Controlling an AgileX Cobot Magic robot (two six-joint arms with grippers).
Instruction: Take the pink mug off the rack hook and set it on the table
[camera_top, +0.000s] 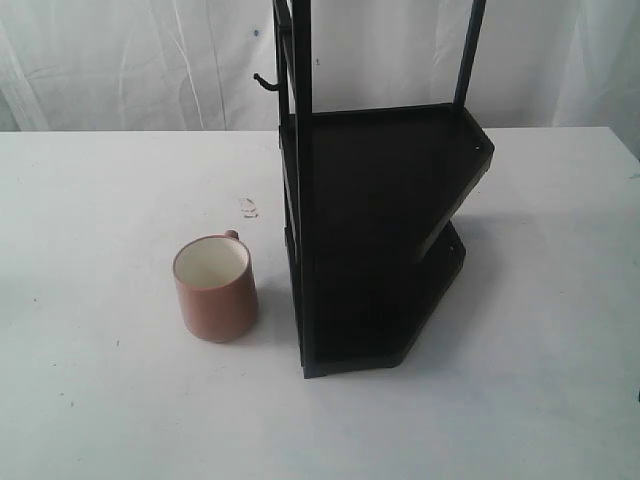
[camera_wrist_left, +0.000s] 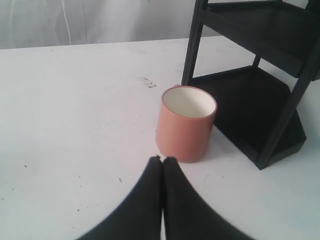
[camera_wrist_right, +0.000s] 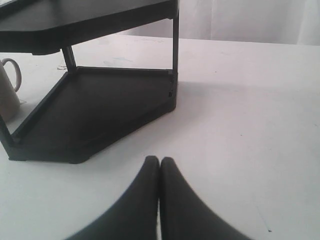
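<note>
The pink mug (camera_top: 215, 288) stands upright on the white table (camera_top: 90, 390), just left of the black rack (camera_top: 370, 230), its handle turned away toward the back. The rack hook (camera_top: 265, 82) juts bare from the rack's upright frame, high above the mug. In the left wrist view the mug (camera_wrist_left: 185, 124) stands close beyond my left gripper (camera_wrist_left: 162, 160), which is shut and holds nothing. My right gripper (camera_wrist_right: 159, 160) is shut and empty over bare table beside the rack's lower tray (camera_wrist_right: 95, 112); the mug's handle (camera_wrist_right: 11, 75) shows past the rack. Neither gripper shows in the exterior view.
A small dark scuff (camera_top: 248, 207) marks the table behind the mug. A white curtain (camera_top: 130, 60) hangs behind the table. The rack's upper tray (camera_top: 390, 150) overhangs the lower one.
</note>
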